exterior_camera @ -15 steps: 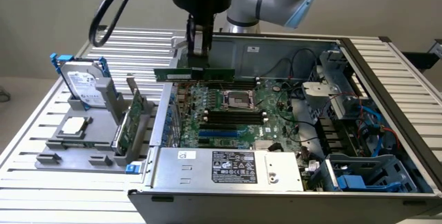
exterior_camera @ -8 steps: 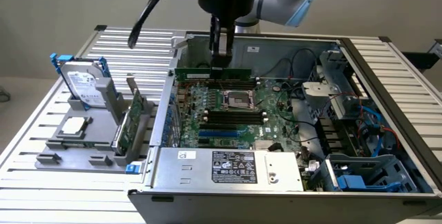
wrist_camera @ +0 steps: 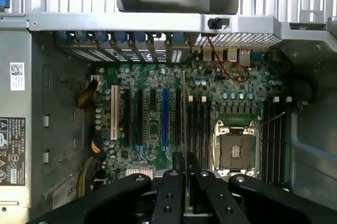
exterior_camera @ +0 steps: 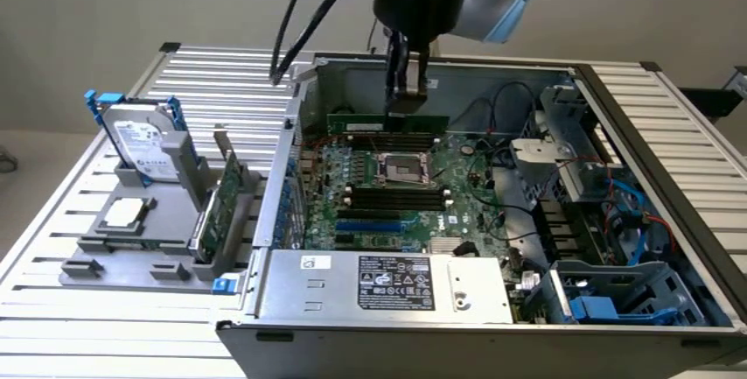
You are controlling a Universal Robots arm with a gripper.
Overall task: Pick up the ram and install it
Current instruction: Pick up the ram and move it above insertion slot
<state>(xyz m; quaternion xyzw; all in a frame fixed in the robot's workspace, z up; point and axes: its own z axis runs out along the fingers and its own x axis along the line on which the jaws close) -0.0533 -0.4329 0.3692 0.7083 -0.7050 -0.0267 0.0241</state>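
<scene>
The ram (exterior_camera: 364, 124) is a narrow green stick held level above the motherboard (exterior_camera: 473, 200) inside the open computer case. My gripper (exterior_camera: 405, 109) reaches down from above and is shut near the ram's middle. In the wrist view the ram (wrist_camera: 183, 113) shows edge-on as a thin strip between the black fingers (wrist_camera: 175, 168), with my gripper (wrist_camera: 184, 162) over the black memory slots (wrist_camera: 196, 129) beside the CPU socket (wrist_camera: 235, 147). More black slots (exterior_camera: 397, 197) lie on the socket's (exterior_camera: 405, 167) near side.
On the exterior view's left a grey holder (exterior_camera: 129, 243) carries a hard drive (exterior_camera: 146, 147) and a wider green expansion card (exterior_camera: 224, 208). The power supply (exterior_camera: 386, 283) fills the case front. Cables and drive cages (exterior_camera: 607, 221) crowd the exterior view's right side.
</scene>
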